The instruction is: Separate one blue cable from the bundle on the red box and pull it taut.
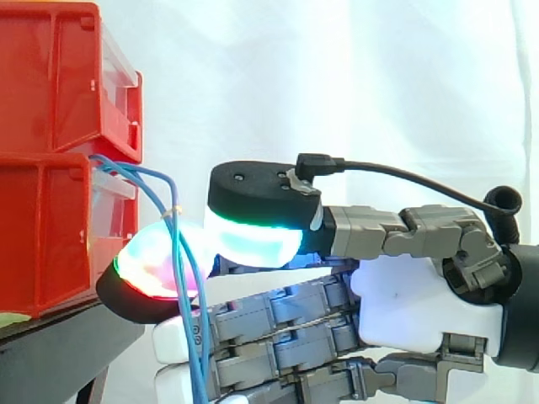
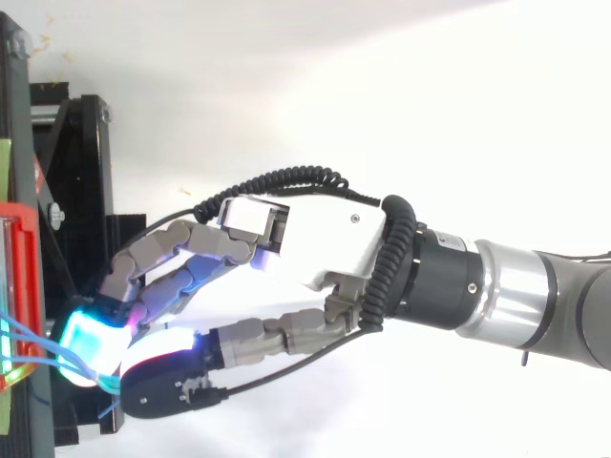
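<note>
White curtain [image 1: 354, 76] behind; stacked red plastic bins [image 1: 50, 84] on black stand [image 1: 59, 358]; thin blue cables [image 1: 178, 252] hang across the hand's glowing pads [image 1: 147, 265].

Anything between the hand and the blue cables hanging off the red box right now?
Nothing visible stands between them. The blue cables hang from the edge of the red box and drop right across the hand in the side view. Whether it grips one, I cannot tell.
</note>
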Tool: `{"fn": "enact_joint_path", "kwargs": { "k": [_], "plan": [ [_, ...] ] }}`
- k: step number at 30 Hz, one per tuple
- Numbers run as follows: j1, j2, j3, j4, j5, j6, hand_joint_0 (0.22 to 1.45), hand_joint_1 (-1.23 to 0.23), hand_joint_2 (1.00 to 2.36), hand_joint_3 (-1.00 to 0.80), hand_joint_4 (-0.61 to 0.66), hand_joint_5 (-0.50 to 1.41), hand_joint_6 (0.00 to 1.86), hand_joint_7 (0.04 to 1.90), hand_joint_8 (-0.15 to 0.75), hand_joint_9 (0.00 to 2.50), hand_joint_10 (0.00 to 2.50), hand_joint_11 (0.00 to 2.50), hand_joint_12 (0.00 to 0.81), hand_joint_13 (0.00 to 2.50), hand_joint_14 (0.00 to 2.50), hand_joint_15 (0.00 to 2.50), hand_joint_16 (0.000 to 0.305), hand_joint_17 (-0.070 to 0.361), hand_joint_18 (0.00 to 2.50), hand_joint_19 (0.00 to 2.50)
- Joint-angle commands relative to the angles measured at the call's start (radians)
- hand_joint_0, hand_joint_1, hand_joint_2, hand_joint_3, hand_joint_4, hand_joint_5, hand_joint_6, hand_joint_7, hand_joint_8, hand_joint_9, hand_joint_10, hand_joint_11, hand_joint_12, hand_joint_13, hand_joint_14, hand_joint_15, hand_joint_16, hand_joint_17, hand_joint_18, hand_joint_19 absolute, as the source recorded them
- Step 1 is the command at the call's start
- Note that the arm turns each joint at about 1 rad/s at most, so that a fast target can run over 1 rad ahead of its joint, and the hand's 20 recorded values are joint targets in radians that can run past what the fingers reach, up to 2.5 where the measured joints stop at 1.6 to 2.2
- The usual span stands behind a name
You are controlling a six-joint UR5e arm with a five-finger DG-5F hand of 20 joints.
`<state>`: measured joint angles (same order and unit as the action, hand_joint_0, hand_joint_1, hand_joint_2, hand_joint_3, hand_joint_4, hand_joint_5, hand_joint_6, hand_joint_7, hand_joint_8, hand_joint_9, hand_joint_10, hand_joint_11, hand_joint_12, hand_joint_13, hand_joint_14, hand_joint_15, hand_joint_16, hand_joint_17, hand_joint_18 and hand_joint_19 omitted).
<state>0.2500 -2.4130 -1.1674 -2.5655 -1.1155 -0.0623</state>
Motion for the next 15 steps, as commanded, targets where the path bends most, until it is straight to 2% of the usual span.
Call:
{"fn": "enact_joint_path", "kwargs": {
  "k": [1,7,9,15],
  "plan": [
    [0.003,0.000,0.000,0.001,0.000,0.001,0.59,-0.77,1.01,-0.25,0.18,-0.14,0.89,0.63,0.305,0.82,0.01,0.37,0.432,0.75,0.02,0.41,0.061,0.137,0.70,0.56],
    [0.009,0.000,0.000,0.002,0.002,0.003,0.54,-0.70,1.00,-0.42,0.19,-0.11,0.85,0.70,0.302,0.86,0.01,0.36,0.429,0.77,0.02,0.42,0.060,0.134,0.70,0.58],
    [0.011,0.000,0.000,0.002,0.002,0.004,0.52,-0.63,1.00,-0.48,0.19,-0.10,0.83,0.75,0.309,0.90,0.01,0.35,0.440,0.80,0.02,0.43,0.061,0.137,0.74,0.59],
    [0.012,0.000,0.000,0.002,0.000,0.004,0.47,-0.54,1.00,-0.50,0.19,-0.07,0.82,0.77,0.326,1.01,0.01,0.34,0.461,0.89,0.02,0.44,0.066,0.147,0.85,0.61]
  ]
}}
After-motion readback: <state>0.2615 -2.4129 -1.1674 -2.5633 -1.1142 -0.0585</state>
